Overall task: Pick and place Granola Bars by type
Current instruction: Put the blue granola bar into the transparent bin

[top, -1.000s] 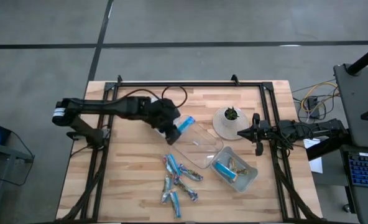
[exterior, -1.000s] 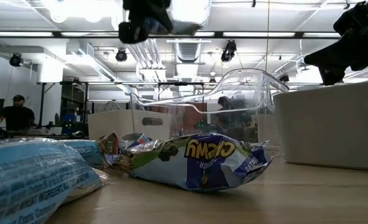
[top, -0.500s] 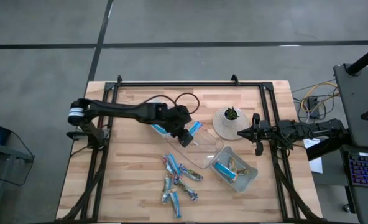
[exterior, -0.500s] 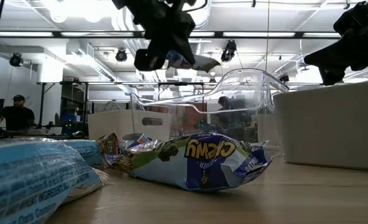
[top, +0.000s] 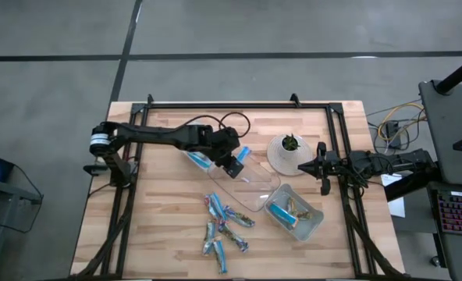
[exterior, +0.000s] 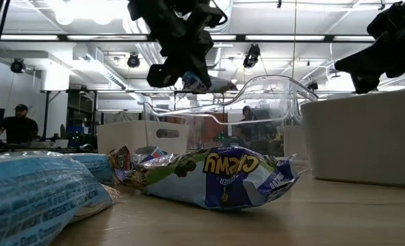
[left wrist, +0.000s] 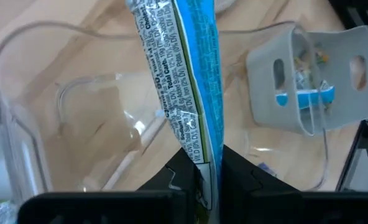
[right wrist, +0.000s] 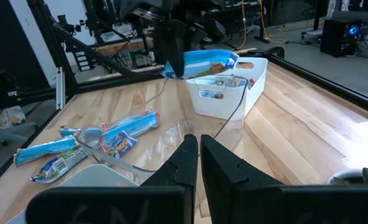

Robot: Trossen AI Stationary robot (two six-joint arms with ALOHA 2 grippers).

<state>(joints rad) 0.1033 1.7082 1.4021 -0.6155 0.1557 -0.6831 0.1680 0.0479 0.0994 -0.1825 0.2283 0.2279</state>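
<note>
Low view, nearest the lens: a bright blue foil-wrapped granola bar [exterior: 31,195] lies on the light wooden plank table [exterior: 312,219], and just behind it a silvery-blue bar with a green-and-yellow printed wrapper [exterior: 223,179] rests among the loose heap of bars [top: 225,226]. Beyond that heap stands the clear rectangular plastic tray [exterior: 257,113], and above its rim hangs the left hand [exterior: 182,68], its two dark fingers pinched shut on one end of a bright blue wrapped bar [exterior: 206,83] that juts out sideways. The left wrist view shows the same grip closely: the held bar [left wrist: 187,87] rises from between the closed fingers over the empty floor of the clear tray [left wrist: 22,143], with the white slotted plastic bin [left wrist: 314,74] past the tray's far wall, holding a blue bar and some greenish-tan ones. From overhead, the left hand [top: 232,160] sits over the clear tray's [top: 250,183] upper end, the white bin [top: 313,228] lies beside the tray toward the right arm, and a small green plant in a round white pot [top: 289,153] stands near both. The right hand [top: 322,168] waits at the table's right edge, beside the pot, its fingers closed together on nothing.
</note>
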